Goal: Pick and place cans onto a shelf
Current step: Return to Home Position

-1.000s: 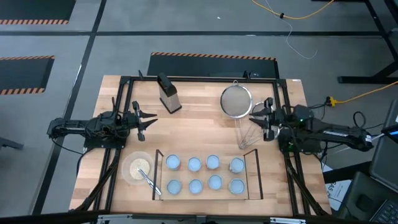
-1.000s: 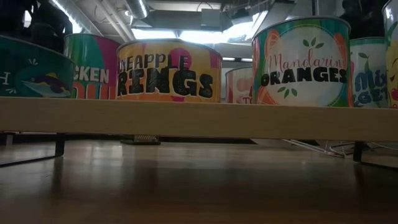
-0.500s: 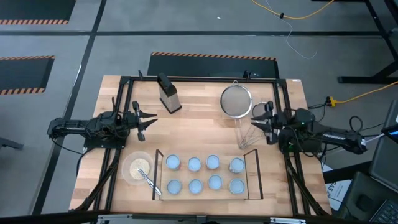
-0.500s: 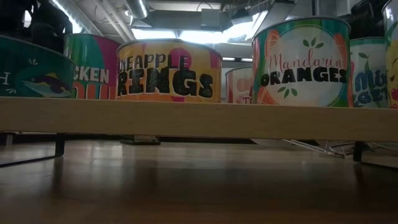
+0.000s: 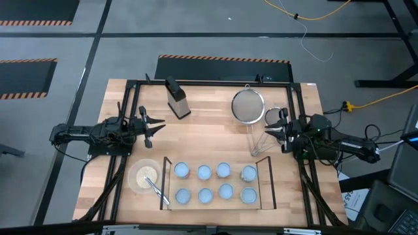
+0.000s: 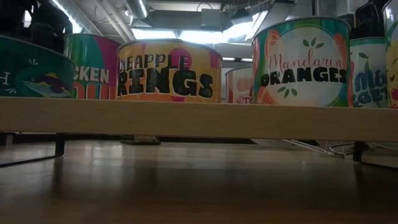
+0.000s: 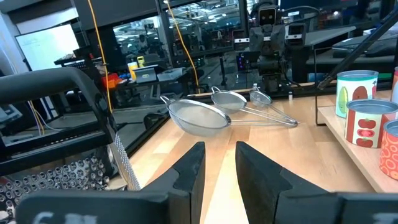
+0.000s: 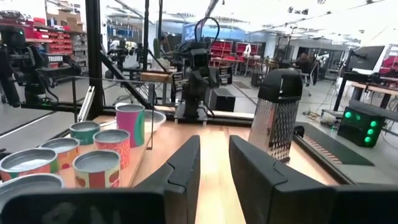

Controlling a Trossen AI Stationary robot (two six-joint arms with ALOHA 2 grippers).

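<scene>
Low view: cans [image 6: 301, 62] read "Mandarin ORANGES", "RINGS"; left end effector [image 7: 219, 152], right end effector [image 8: 214, 146] released.

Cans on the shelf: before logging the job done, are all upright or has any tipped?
All eight cans stand upright: the high view shows round tops in two rows on the shelf, and the labels in the low view read level.
</scene>
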